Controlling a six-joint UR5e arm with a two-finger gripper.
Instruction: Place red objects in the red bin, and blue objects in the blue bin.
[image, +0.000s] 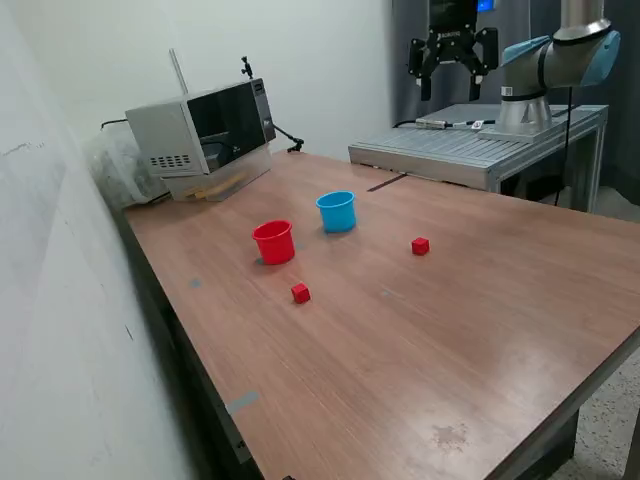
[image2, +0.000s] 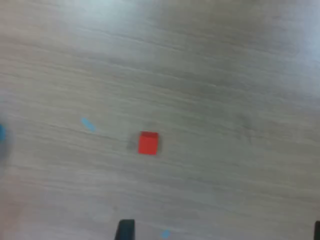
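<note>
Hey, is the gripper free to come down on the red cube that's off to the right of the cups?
Probably yes. The red cube sits alone on bare table, apart from the blue cup. The gripper is high above, open and empty, and the wrist view shows nothing around a cube.

ext: high oblique, whole table (image: 420, 350) | wrist: looks down, far | shared: red cube (image2: 148, 143)

On the bench (image: 480, 330), two cups stand close together: one (image: 274, 241) toward the exterior view's left, the other (image: 337, 211) just behind-right. One cube (image: 301, 292) lies before them, another (image: 420, 245) well right.
</note>
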